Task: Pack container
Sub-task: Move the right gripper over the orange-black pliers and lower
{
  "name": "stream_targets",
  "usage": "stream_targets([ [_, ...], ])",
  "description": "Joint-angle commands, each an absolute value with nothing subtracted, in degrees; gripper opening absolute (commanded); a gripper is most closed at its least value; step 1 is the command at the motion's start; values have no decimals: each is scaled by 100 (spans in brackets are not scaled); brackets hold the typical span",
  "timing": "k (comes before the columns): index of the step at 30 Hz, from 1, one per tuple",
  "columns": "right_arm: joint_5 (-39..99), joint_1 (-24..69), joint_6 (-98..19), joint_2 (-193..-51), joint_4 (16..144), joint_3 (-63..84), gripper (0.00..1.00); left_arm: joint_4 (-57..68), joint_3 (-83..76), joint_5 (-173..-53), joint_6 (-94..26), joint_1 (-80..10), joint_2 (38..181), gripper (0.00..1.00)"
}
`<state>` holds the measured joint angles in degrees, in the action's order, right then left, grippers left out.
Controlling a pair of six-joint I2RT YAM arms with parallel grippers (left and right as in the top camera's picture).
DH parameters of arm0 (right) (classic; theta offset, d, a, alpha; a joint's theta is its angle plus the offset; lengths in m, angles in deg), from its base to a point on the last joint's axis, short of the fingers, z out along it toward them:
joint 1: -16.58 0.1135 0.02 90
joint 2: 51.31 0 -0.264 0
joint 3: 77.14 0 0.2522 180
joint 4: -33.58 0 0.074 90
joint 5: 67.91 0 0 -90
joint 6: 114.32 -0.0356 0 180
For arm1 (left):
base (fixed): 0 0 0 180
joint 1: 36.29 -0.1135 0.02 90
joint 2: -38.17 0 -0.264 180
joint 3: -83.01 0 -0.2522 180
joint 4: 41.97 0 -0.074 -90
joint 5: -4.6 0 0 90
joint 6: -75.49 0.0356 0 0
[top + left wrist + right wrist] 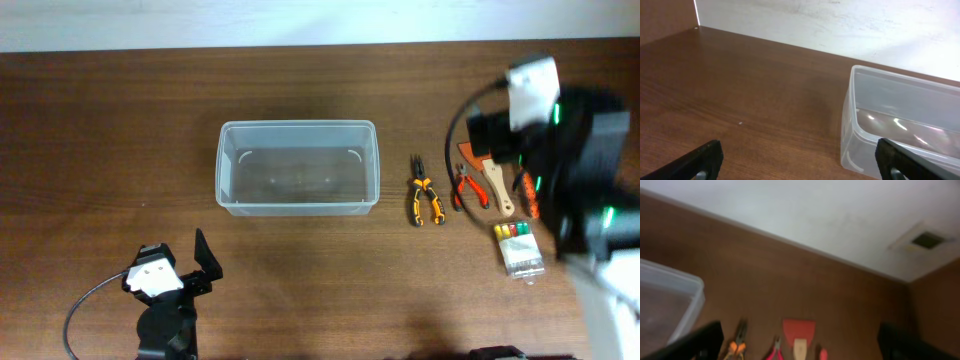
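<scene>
The container (297, 124) is a large clear plastic tub, empty, at the table's middle. It also shows in the left wrist view (852, 100) and at the left edge of the right wrist view (687, 287). My left gripper (800, 162) is open and empty, low over the table in front of the tub's left end; in the overhead view it is at the front left (205, 262). My right gripper (800, 347) is open and empty, raised above the row of hand tools. The right arm (570, 150) is blurred.
Right of the tub lie orange-and-black pliers (424, 198), small red pliers (468, 187), a red-bladed scraper with a wooden handle (492, 178) and a red-handled tool (524, 190) partly under the arm. A small clear box of coloured markers (519, 248) lies nearer the front.
</scene>
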<state>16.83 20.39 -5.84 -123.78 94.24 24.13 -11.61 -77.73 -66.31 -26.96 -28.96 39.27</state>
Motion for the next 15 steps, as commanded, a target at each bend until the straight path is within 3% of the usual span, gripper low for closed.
stream_targets([
  [1,2234,2070,-528,-13534,10571,4288,99,-1150,-7790,-6609,-2646,-2879,3886,99],
  [5,2595,2070,-532,-14339,11240,5313,99,-1150,-7790,-6609,-2646,-2879,3886,99],
  [9,3325,2070,-1155,-14581,11330,5364,99,-1150,-7790,-6609,-2646,-2879,3886,99],
  [12,3246,2063,-1509,-14653,11802,5361,99,-1150,-7790,-6609,-2646,-2879,3886,99],
  [15,2831,2070,-1699,-14662,12160,5239,93,-1150,-7790,-6609,-2646,-2879,3886,99],
])
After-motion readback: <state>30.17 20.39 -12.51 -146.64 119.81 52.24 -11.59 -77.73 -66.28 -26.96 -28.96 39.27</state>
